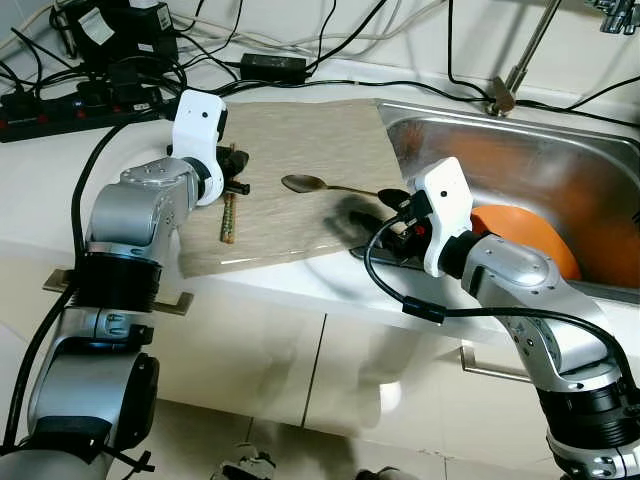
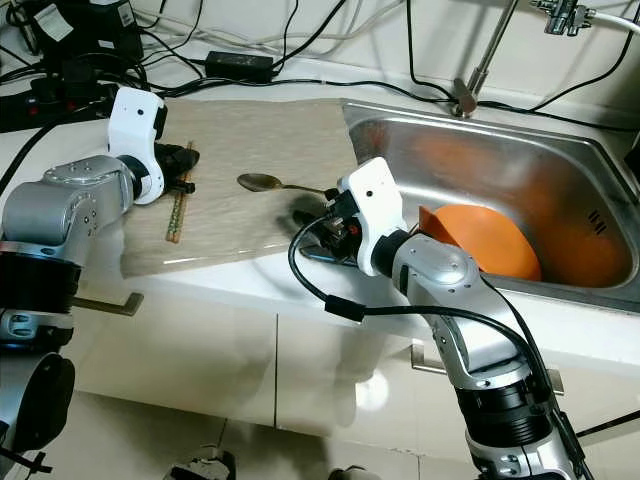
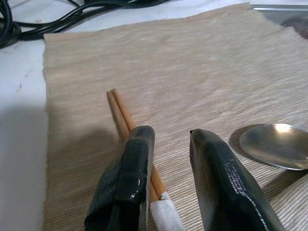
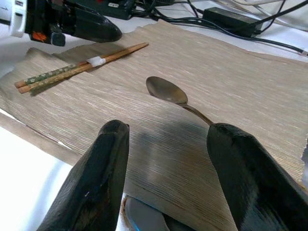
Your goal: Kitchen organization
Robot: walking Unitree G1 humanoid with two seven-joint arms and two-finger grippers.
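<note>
Left gripper (image 3: 166,183) hanging open over light, stiff chopsticks (image 4: 79,67) near placemat's (image 1: 300,140) left edge; banded middle looking the surest hold; right gripper (image 4: 168,168) open, empty beside spoon (image 1: 320,185).

A home kitchen: steel sink (image 1: 520,150), tap (image 1: 520,60), white countertop (image 1: 300,285) over cabinets (image 1: 270,370).
</note>
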